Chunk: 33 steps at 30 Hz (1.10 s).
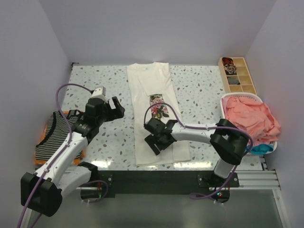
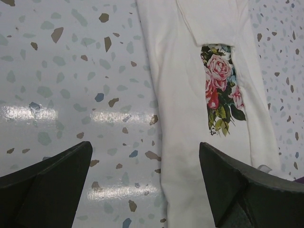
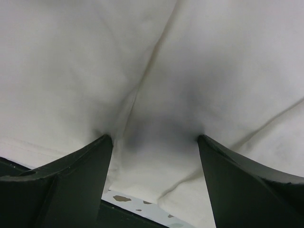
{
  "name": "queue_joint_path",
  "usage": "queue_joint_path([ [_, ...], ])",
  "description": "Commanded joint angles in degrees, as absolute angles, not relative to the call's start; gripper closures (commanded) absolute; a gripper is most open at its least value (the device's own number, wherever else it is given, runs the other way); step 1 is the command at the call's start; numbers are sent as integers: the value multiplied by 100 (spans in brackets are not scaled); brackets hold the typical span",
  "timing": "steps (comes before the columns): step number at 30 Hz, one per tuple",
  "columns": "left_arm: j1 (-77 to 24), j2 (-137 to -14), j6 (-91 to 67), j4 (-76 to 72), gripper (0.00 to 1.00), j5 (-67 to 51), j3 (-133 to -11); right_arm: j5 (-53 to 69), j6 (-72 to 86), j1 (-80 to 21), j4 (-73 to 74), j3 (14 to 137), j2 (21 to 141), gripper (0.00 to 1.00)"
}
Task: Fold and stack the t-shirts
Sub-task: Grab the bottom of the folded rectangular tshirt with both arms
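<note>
Speckled table (image 1: 199, 90) — 1 cream t-shirt (image 1: 149, 85), 1 striped t-shirt (image 1: 53, 135)

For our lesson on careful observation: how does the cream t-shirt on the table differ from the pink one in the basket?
The cream t-shirt lies flat on the table, folded into a long narrow strip; the pink t-shirt is crumpled in a heap in the white basket. The cream one bears a rose print; the pink one looks plain. Both are soft cloth, not yet stacked.
</note>
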<state>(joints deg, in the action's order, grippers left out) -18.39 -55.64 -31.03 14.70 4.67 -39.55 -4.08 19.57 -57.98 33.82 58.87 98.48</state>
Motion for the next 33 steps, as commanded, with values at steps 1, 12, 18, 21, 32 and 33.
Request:
queue_joint_path([
  [1,-1828,-5607,-3199,1231,0,308,-3902,-993,2337,-6090,3612,5609,10107,23],
  [12,-1819,-5941,-3085,1274,0,62,-3885,-1063,2804,-6803,4377,5493,9045,22],
  [18,-1863,-6012,-3006,1204,0,-228,-3859,-2316,2812,-6602,4570,5914,8219,11],
  [21,-2012,-6055,-2971,1021,0,-342,-3762,-1868,2699,-5348,4318,5723,7779,7],
  [32,-2030,-9208,-2883,-931,0,-1106,-5962,-995,2153,-2848,3288,5599,8261,8],
  [33,-2013,-9498,-2857,-1036,0,-1194,-6237,-915,2145,-2804,3261,5625,8375,8],
])
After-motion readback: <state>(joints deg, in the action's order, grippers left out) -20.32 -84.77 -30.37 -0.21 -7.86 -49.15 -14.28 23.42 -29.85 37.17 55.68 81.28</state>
